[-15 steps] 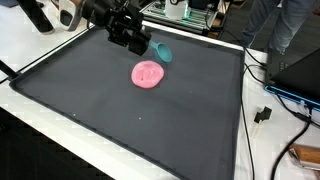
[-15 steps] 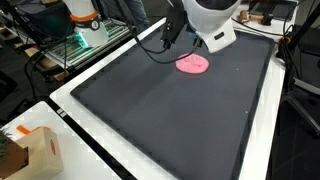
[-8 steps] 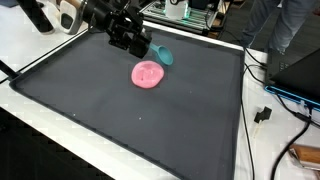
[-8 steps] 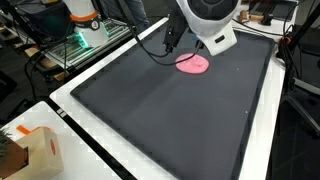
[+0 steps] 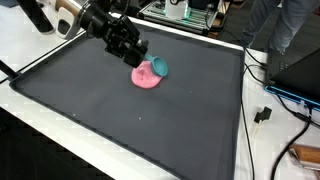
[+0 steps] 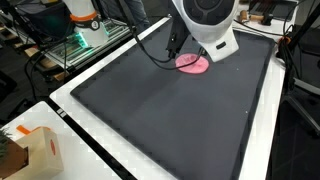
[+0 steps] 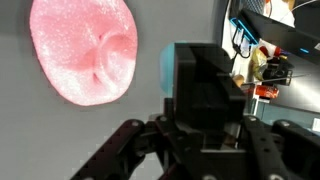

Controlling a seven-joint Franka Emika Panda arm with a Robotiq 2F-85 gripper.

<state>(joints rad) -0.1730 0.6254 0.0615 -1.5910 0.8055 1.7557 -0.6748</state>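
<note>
Arm (image 5: 92,18) outstretched low, gripper (image 5: 146,63) tilted downward, jaws in sight.

One pink disc (image 5: 142,79), one small teal object (image 5: 159,67), one black mat (image 5: 120,115) and one cardboard box (image 6: 38,150) are in view.

A white table (image 5: 25,50) is being covered almost wholly by a black mat (image 5: 150,125), and both are being lit evenly. Along one bare edge of the table, black cables (image 5: 285,95) are being left trailing in loops. Behind that edge, a standing person (image 5: 280,25) in dark clothes is being cut off by the frame. In an exterior view, a cardboard box (image 6: 35,150) is being kept on a near corner, and a metal rack (image 6: 70,45) behind the table is being tinted by a green glow.
</note>
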